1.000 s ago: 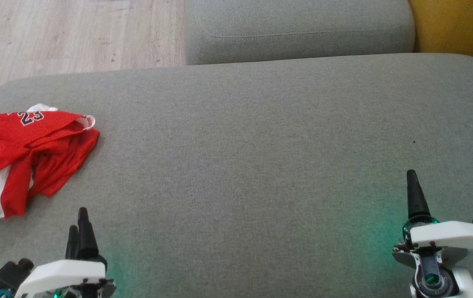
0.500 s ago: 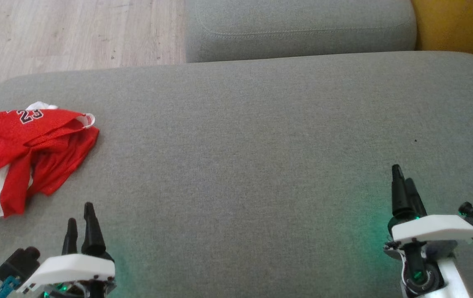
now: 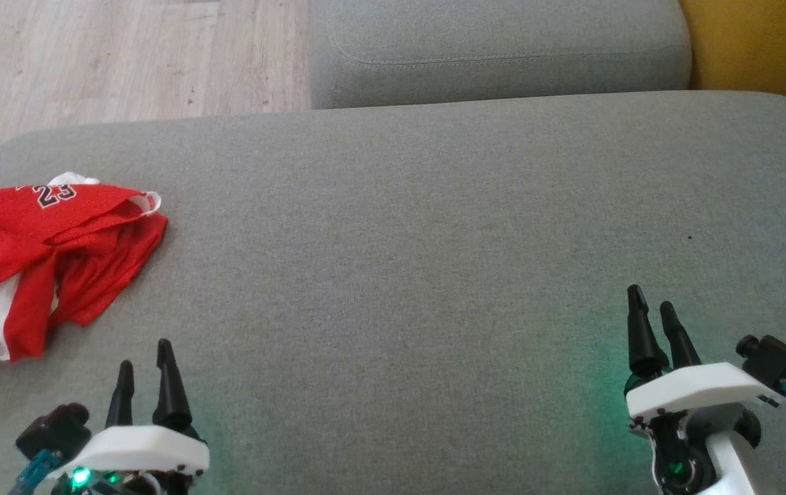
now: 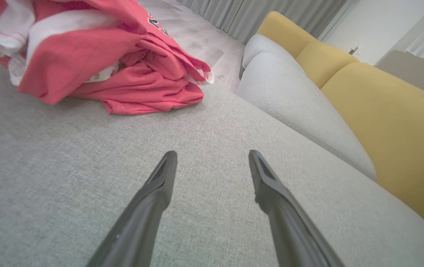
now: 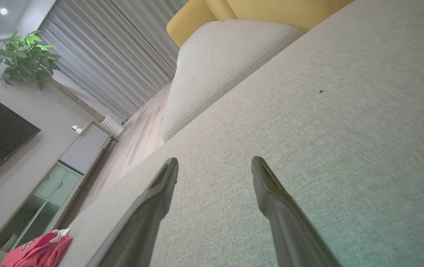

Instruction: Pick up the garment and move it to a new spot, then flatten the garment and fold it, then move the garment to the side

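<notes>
At the far left of the head view, a red garment (image 3: 42, 254) in a messy heap on the big gray cushion (image 3: 399, 275). Number 23 near its top edge. At the lower left, the left gripper (image 3: 144, 354), fingers wide apart and empty, near the heap but not touching. At the lower right, the right gripper (image 3: 651, 298), also wide and empty, well apart from the red cloth.

Red white-trimmed garment (image 3: 35, 254), numerals (image 3: 53, 194) apparently dark, grey cushion (image 3: 434, 240), yellow backrest (image 4: 393, 122)
</notes>
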